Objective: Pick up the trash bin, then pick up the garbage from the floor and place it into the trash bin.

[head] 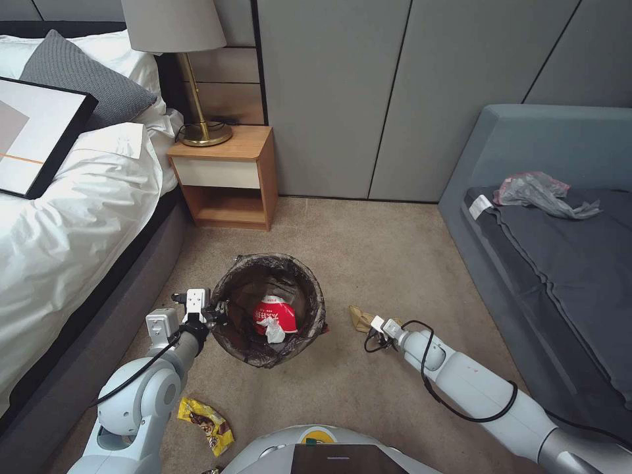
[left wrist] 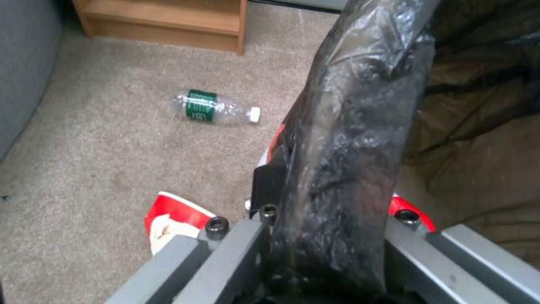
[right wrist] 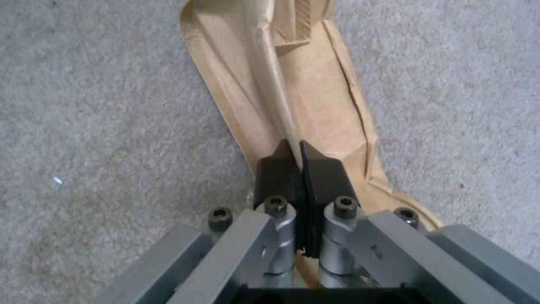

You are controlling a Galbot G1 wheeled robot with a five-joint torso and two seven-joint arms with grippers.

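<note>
The trash bin (head: pixel 270 309), round with a dark bag liner, stands in the middle of the carpet with a red-and-white cup (head: pixel 276 315) and white tissue inside. My left gripper (head: pixel 214 313) is shut on its left rim; in the left wrist view the liner-covered rim (left wrist: pixel 349 147) fills the gripper (left wrist: pixel 332 198). A clear bottle (left wrist: pixel 214 110) and a red-and-white cup (left wrist: pixel 168 219) lie on the carpet beside the bin. To the bin's right, my right gripper (head: pixel 375 324) is shut on a fold of the tan paper bag (right wrist: pixel 315 97) lying on the floor. A yellow-brown snack wrapper (head: pixel 207 424) lies near my base.
A bed (head: pixel 66 230) runs along the left, with a wooden nightstand (head: pixel 227 178) and a lamp behind the bin. A grey sofa (head: pixel 559 263) on the right carries a grey translucent plastic bag (head: pixel 540 194). Open carpet lies between the bin and the sofa.
</note>
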